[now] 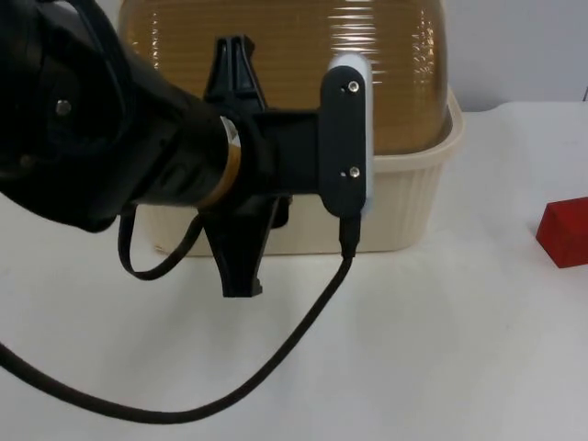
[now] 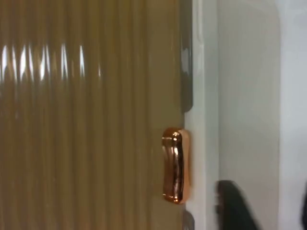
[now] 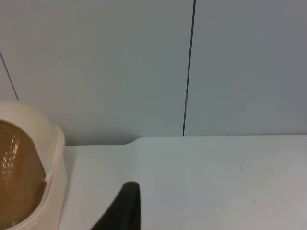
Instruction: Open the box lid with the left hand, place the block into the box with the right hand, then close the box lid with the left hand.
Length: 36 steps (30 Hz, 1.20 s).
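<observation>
box (image 1: 404, 197) lid (image 1: 285, 55) shut, block (image 1: 565, 231) well outside

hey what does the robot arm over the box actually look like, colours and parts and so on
The left arm is glossy black and thick, with a brass-coloured ring at the wrist. Its left gripper has flat black tapered fingers. A black fingertip of the right gripper is also dark and matte.

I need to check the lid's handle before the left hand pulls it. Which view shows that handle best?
The left wrist view: the copper handle sits close and unobstructed on the ribbed amber lid. In the top view the left arm covers it. The right wrist view catches just the box's edge.
</observation>
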Tool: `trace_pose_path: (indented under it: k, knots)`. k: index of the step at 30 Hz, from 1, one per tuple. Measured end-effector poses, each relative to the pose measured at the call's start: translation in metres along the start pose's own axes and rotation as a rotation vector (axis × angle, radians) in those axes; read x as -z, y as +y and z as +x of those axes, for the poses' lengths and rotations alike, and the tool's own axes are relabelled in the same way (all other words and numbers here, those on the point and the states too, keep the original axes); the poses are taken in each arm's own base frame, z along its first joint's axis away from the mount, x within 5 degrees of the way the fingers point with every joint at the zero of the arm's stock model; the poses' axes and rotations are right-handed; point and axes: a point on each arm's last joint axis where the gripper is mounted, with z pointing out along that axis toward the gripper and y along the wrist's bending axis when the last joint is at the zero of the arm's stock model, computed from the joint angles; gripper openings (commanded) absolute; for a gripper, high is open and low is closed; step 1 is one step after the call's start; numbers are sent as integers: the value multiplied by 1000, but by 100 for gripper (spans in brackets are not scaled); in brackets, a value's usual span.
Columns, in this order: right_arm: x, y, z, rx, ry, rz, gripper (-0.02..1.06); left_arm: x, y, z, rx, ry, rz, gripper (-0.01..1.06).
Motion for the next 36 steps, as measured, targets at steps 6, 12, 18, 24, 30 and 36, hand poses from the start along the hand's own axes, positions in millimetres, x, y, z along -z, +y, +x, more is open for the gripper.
trace_pose_path:
  k: [6, 12, 18, 24, 30, 36]
  knots:
    - [0, 0, 0, 0, 0, 0, 105, -2, -1, 0, -2, 2, 4, 0]
    - [0, 0, 0, 0, 0, 0, 105, -13, 8, -9, 9, -4, -13, 0]
    - [0, 0, 0, 0, 0, 0, 105, -25, 19, -8, 26, 20, -43, 0]
    - [0, 0, 0, 0, 0, 0, 105, -28, 20, -6, 30, 29, -43, 0]
    - [0, 0, 0, 0, -5, 0, 105, -29, 21, -5, 36, 15, -29, 0]
    - [0, 0, -1, 0, -11, -1, 105, -32, 24, 4, 60, 3, -1, 0]
